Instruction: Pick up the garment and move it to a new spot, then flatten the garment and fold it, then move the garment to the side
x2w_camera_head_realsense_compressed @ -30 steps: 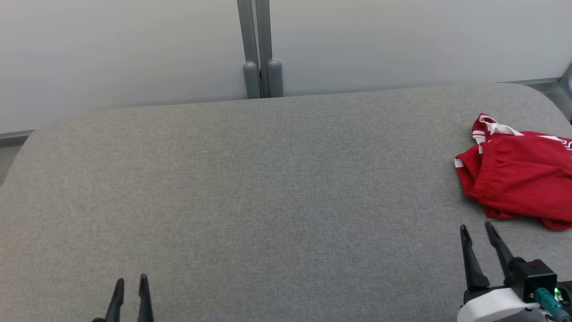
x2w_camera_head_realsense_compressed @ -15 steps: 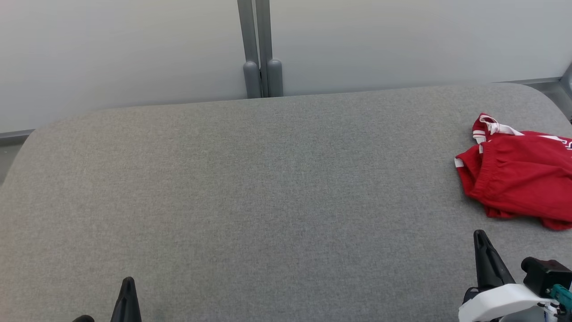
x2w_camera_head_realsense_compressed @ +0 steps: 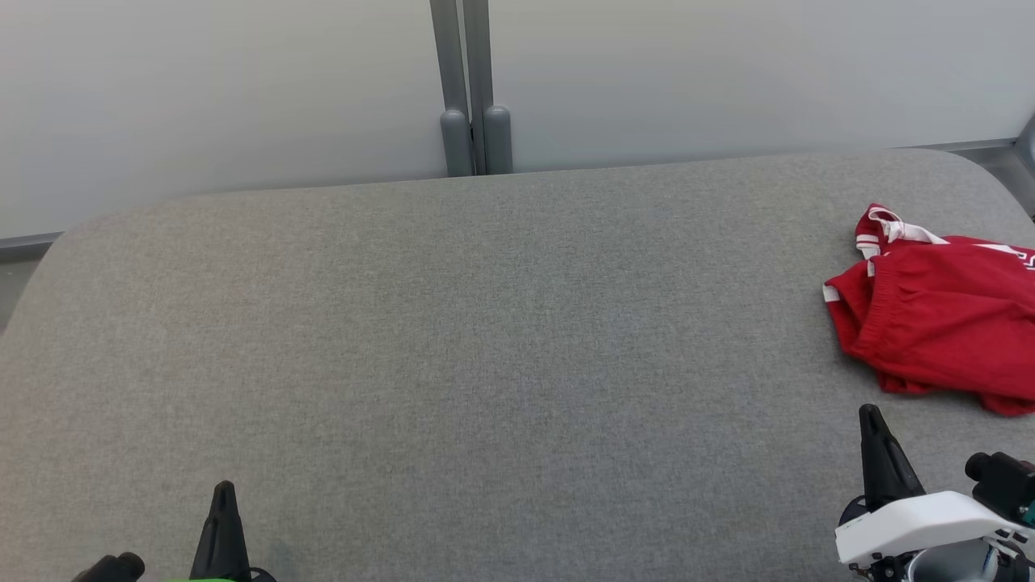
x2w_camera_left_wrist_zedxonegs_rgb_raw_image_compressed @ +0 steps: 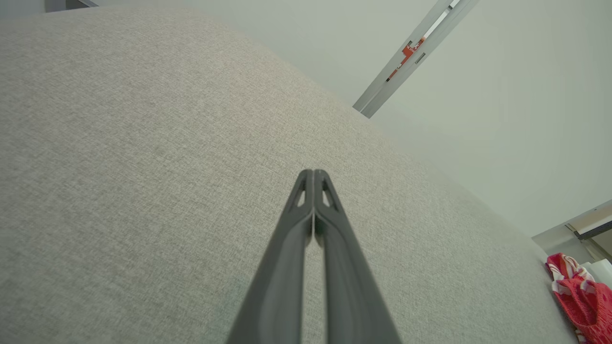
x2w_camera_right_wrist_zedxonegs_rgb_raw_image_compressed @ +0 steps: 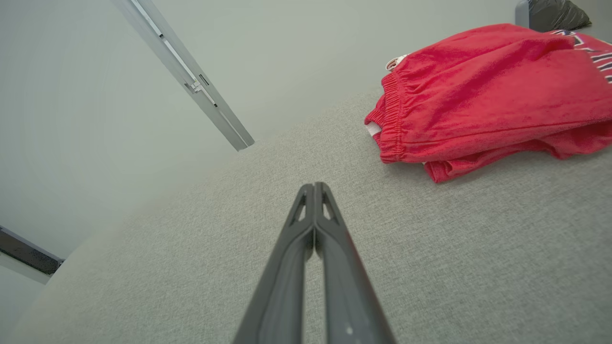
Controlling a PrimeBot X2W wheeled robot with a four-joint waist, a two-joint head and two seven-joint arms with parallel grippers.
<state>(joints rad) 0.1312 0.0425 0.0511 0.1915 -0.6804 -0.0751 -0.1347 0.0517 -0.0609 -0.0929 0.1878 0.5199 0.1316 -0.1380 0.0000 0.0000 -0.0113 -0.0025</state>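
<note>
A red garment [x2w_camera_head_realsense_compressed: 942, 323] with white trim lies loosely folded at the right edge of the grey padded table [x2w_camera_head_realsense_compressed: 485, 339]. In the right wrist view the garment [x2w_camera_right_wrist_zedxonegs_rgb_raw_image_compressed: 483, 100] shows its elastic waistband, up and to the right of my fingers. My right gripper [x2w_camera_head_realsense_compressed: 872, 416] is shut with nothing in it, a short way in front of the garment, and its tips meet in the right wrist view [x2w_camera_right_wrist_zedxonegs_rgb_raw_image_compressed: 313, 185]. My left gripper [x2w_camera_head_realsense_compressed: 223, 489] is shut and empty near the table's front left, tips together in the left wrist view [x2w_camera_left_wrist_zedxonegs_rgb_raw_image_compressed: 312, 172]. The garment [x2w_camera_left_wrist_zedxonegs_rgb_raw_image_compressed: 581, 298] sits far right there.
A pale wall with a grey vertical post [x2w_camera_head_realsense_compressed: 469, 89] stands behind the table. The table's rounded corners show at the far left and far right. A dark object [x2w_camera_right_wrist_zedxonegs_rgb_raw_image_compressed: 554, 14] sits beyond the garment.
Both grippers have gone from open to shut and turned on their wrists. The right one stayed about where it was, in front of the garment. The garment has not moved.
</note>
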